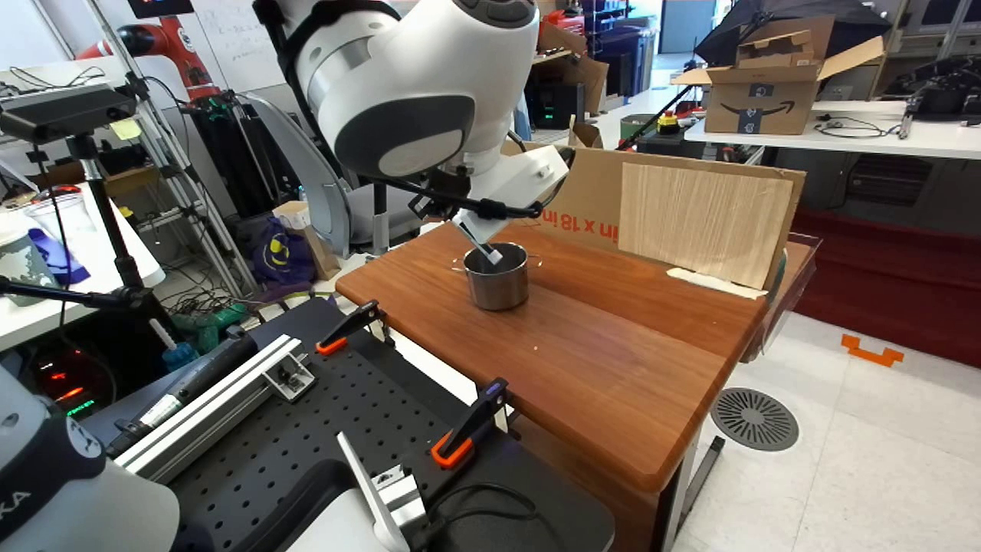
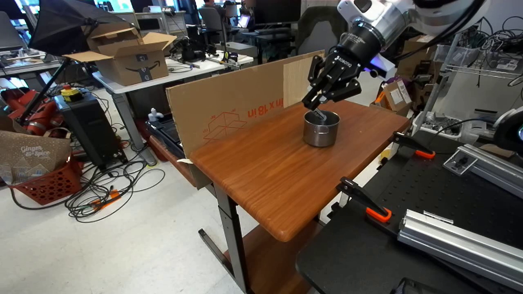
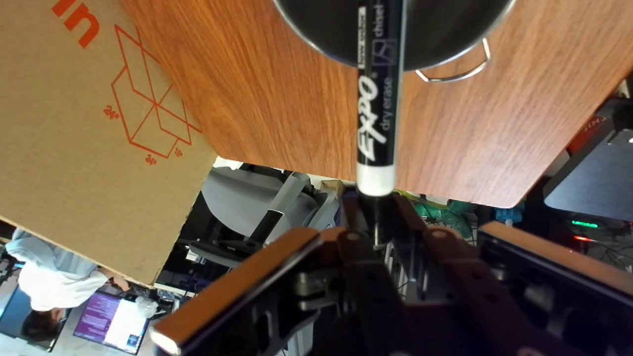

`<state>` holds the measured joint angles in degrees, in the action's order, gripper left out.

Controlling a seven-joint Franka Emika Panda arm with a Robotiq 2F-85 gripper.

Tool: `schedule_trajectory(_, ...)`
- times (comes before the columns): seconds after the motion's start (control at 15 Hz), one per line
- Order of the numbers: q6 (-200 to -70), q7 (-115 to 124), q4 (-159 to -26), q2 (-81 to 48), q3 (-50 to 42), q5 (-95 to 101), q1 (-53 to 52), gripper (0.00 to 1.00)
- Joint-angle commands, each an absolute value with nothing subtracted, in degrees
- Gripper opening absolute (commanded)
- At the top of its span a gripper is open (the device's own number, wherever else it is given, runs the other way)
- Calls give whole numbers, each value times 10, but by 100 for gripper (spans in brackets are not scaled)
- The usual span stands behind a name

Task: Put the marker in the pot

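Gripper (image 2: 316, 103): pinching marker (image 3: 377, 109) at mouth of pot (image 2: 320, 136).
Cardboard (image 2: 233, 104): upright along edge of table (image 2: 261, 163).
Clamps (image 1: 475, 418): two, opposite edge.

Both exterior views look obliquely down, on crossing lines, at the desk (image 1: 613, 376), well back from the pot (image 2: 318, 139). In an exterior view, the black bench (image 1: 260, 468) occupies the lower left; in an exterior view, the bench (image 2: 347, 253) occupies the lower right. The wrist view faces along the fingers (image 3: 447, 247) at close range (its background stands upside down). All three share the pot, desk and printed cardboard (image 3: 64, 163).
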<state>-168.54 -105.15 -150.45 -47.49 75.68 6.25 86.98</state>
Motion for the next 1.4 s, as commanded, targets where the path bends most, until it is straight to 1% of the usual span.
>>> schedule_trajectory(0.0,-1683,-1048,-1486,-512,736,90,855,5)
schedule_trajectory(0.87,-1683,-1046,-1456,-555,683,93,826,5)
schedule_trajectory(0.93,-1683,-1045,-1453,-557,683,93,824,44)
schedule_trajectory(1.0,-1682,-1045,-1453,-558,684,93,824,46)
schedule_trajectory(1.07,-1681,-1043,-1451,-557,683,92,822,51)
schedule_trajectory(1.33,-1683,-1041,-1449,-556,686,91,821,80)
